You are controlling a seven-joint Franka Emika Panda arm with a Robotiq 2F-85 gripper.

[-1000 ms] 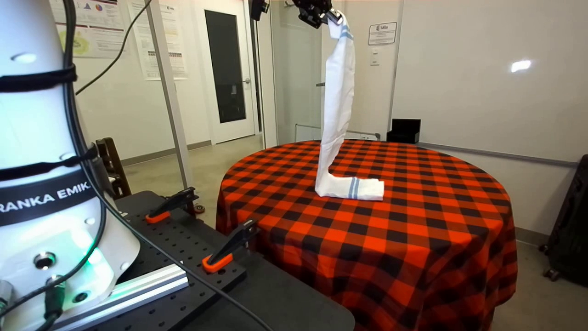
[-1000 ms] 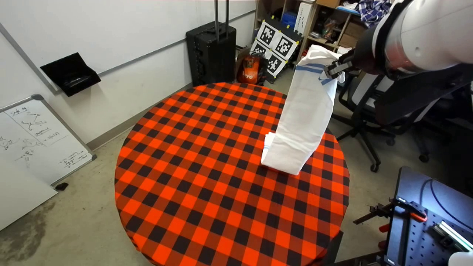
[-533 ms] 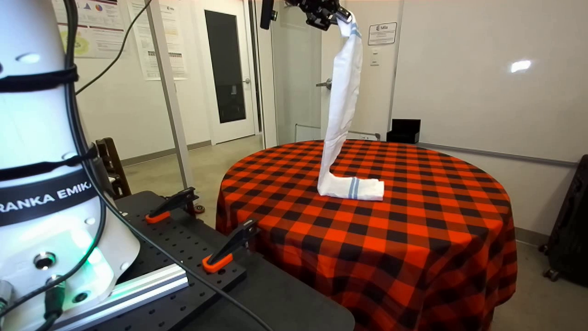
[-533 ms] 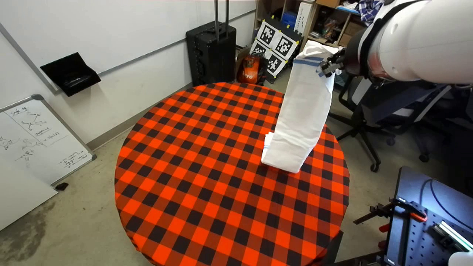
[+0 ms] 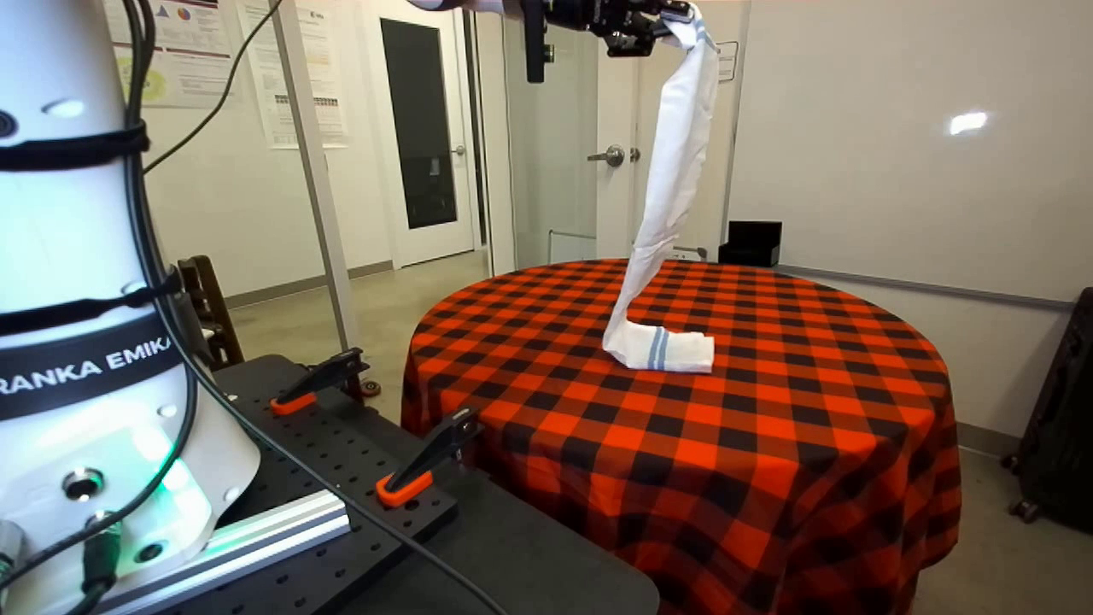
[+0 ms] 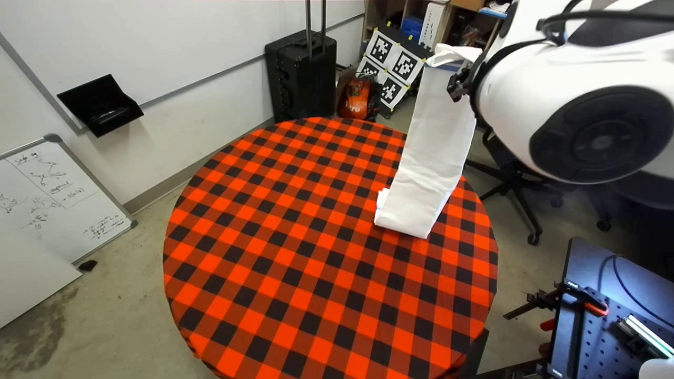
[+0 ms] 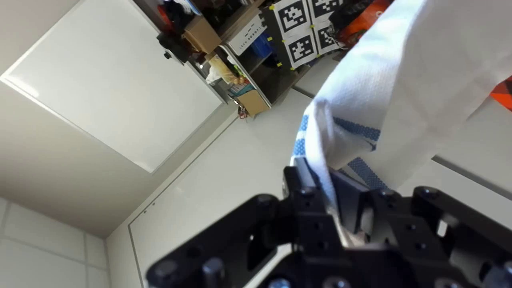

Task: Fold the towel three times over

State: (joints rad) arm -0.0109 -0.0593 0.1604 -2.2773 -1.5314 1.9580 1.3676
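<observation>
The towel (image 5: 675, 154) is a long white cloth with blue stripes near its ends. My gripper (image 7: 322, 178) is shut on one end of it, with the cloth pinched between both fingers in the wrist view. In both exterior views the gripper (image 5: 676, 21) is high above the table, and the towel (image 6: 434, 142) hangs down from it at a slant. The towel's lower end lies on the checkered tablecloth (image 5: 768, 410), bent sharply where it meets the table. In an exterior view the robot arm partly hides the gripper (image 6: 459, 87).
The round table (image 6: 274, 237) has a red-and-black cloth. A black table (image 5: 546, 547) with clamps (image 5: 427, 461) stands beside the robot base. A whiteboard (image 5: 905, 154) is on the wall. A black case (image 6: 300, 76) and an office chair (image 6: 511, 173) stand beyond the table.
My gripper has moved over the table, away from the base, slightly upward, and tilted more level. The towel leans further with it, and its bend on the table has shifted toward the lying end.
</observation>
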